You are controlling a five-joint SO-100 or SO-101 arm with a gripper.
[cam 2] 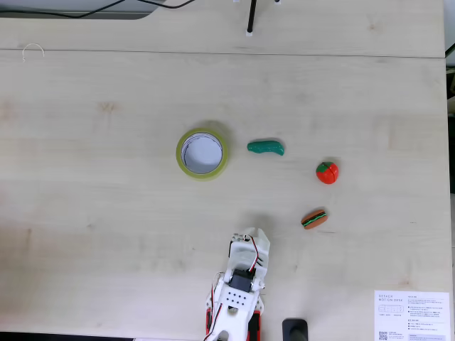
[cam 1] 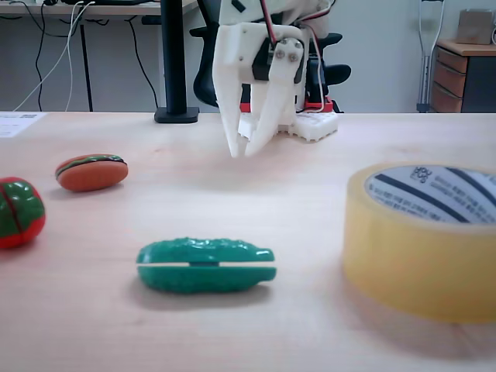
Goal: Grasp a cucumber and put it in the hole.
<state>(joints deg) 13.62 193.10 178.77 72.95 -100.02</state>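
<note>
The dark-green bumpy cucumber (cam 1: 205, 266) (cam 2: 265, 147) lies flat on the pale wood table, pale seam along its side. In the overhead fixed view it rests just right of the yellow tape roll (cam 2: 180, 158) (cam 1: 418, 263), apart from it. The hole is the roll's round centre, ringed by a white core with dark stripes (cam 1: 434, 194), and holds nothing. My white gripper (cam 1: 242, 149) (cam 2: 250, 236) hangs above the table, fingers pointing down and shut on nothing. It is well short of the cucumber, nearer the arm's base.
A round red-and-green toy (cam 1: 17, 211) (cam 2: 327, 172) and an orange oval toy with a dark stripe (cam 1: 91, 172) (cam 2: 314, 219) lie to the cucumber's side. A printed sheet (cam 2: 412, 316) and a black stand base (cam 1: 176, 115) sit near the arm's base.
</note>
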